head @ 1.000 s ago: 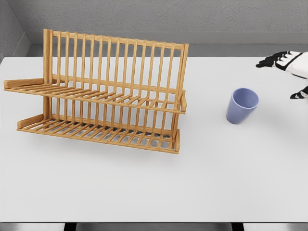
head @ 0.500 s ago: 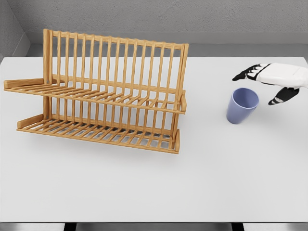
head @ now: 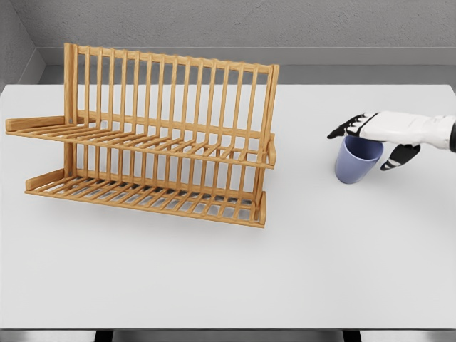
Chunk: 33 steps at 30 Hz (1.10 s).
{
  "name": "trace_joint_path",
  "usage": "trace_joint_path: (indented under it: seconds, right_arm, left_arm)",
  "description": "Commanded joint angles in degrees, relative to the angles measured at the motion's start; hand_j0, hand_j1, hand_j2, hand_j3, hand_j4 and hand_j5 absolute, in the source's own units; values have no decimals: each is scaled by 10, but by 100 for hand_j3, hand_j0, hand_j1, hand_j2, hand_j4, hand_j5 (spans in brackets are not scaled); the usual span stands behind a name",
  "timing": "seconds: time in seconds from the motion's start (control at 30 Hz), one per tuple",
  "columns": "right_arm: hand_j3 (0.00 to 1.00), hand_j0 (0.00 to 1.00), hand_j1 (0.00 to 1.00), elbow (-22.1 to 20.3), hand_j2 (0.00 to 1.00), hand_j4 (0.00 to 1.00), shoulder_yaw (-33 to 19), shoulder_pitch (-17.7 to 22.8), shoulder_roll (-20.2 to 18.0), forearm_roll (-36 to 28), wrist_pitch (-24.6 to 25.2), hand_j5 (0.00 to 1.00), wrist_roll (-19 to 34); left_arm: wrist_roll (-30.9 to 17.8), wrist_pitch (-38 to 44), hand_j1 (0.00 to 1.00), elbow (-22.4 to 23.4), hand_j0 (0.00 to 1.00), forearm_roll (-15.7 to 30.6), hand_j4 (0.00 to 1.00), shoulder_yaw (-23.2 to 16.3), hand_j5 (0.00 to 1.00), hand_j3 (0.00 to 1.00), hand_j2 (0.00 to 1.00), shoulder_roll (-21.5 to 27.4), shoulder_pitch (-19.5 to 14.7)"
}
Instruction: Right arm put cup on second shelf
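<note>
At the right of the frame, a blue cup (head: 355, 162) stands on the white tabletop (head: 285, 271), upright, well apart from the wooden dish rack (head: 153, 139) that fills the left and centre. The right hand (head: 374, 135) reaches in from the right edge and lies over the cup's rim, its dark fingers (head: 345, 127) spread past the far side and the thumb (head: 395, 158) hanging beside the cup's right wall. The hand is released, not yet closed on the cup. Both rack shelves hold nothing.
</note>
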Motion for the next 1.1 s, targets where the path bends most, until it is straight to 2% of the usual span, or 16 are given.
trace_joint_path:
  seconds: [0.0, 0.23, 0.33, 0.43, 0.47, 0.7, 0.8, 1.07]
  right_arm:
    - [100, 100, 100, 3, 100, 100, 2, 0, 2, -3, 1, 100, 0]
    - [100, 100, 100, -2, 100, 100, 6, -5, 2, -3, 1, 100, 0]
    - [78, 78, 78, -2, 78, 78, 10, -4, 2, -3, 1, 78, 0]
    - [77, 77, 77, -2, 77, 77, 10, -4, 1, -3, 1, 77, 0]
    - [74, 74, 74, -2, 74, 74, 10, -4, 1, -3, 1, 74, 0]
    - [73, 73, 73, -3, 73, 73, 4, -5, 0, -4, 1, 73, 0]
    - [67, 67, 67, -4, 67, 67, 2, -6, -1, -6, 1, 67, 0]
    - [68, 68, 68, -25, 68, 68, -37, -10, -5, -8, 1, 68, 0]
  left_arm:
    - [0, 0, 100, 0, 100, 0, 100, 0, 100, 100, 100, 0, 0]
    - [0, 0, 100, 0, 100, 0, 100, 0, 100, 100, 100, 0, 0]
    - [0, 0, 100, 0, 100, 0, 100, 0, 100, 100, 100, 0, 0]
    - [0, 0, 100, 0, 100, 0, 100, 0, 100, 100, 100, 0, 0]
    - [0, 0, 100, 0, 100, 0, 100, 0, 100, 100, 100, 0, 0]
    - [0, -1, 100, 0, 100, 0, 100, 0, 100, 100, 100, 0, 0]
    - [0, 0, 100, 0, 100, 0, 100, 0, 100, 100, 100, 0, 0]
    - [0, 0, 100, 0, 100, 0, 100, 0, 100, 100, 100, 0, 0]
